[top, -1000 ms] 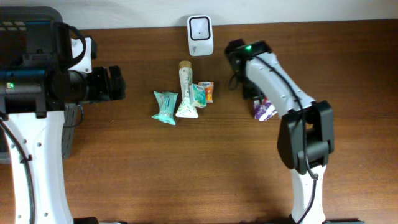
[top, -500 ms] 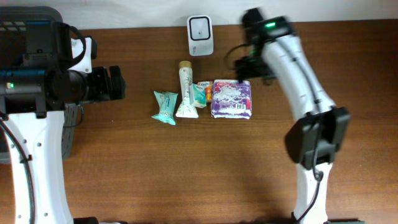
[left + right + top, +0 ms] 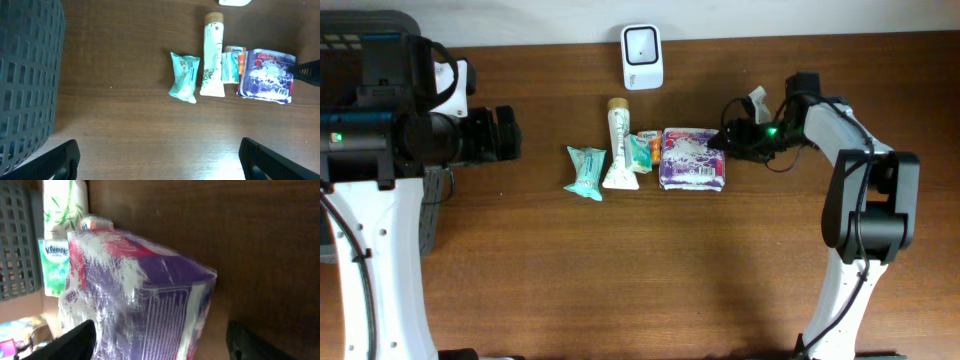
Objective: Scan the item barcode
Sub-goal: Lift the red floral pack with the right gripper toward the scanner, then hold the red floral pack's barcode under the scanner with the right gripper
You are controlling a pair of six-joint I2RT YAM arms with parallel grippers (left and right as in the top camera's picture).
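Your right end effector (image 3: 728, 140) sits low over the counter (image 3: 620, 270), just at the right-hand edge of the purple pack (image 3: 692, 158). In the right wrist view its fingers (image 3: 77, 340) stand spread wide, one at either bottom corner, with the pack filling the space ahead of them; they are released, not clamped on it. You cannot tell from these views whether a fingertip touches the wrapper.

The purple pack lies flat on the counter, its printed label panel facing the wrist camera. It rests just right of a small orange packet (image 3: 655, 147) and a green tissue pack (image 3: 640, 152). Left of those lies a white tube (image 3: 617, 145), cap pointing to the far edge, then a teal packet (image 3: 586, 171), slightly apart from the tube. The white scanner (image 3: 642, 43) stands at the far edge of the counter, beyond the tube and well apart from the pack.

Your left end effector (image 3: 508, 134) hangs at the left side, released and spread wide, holding nothing, with a dark slatted basket (image 3: 25, 75) beside it.
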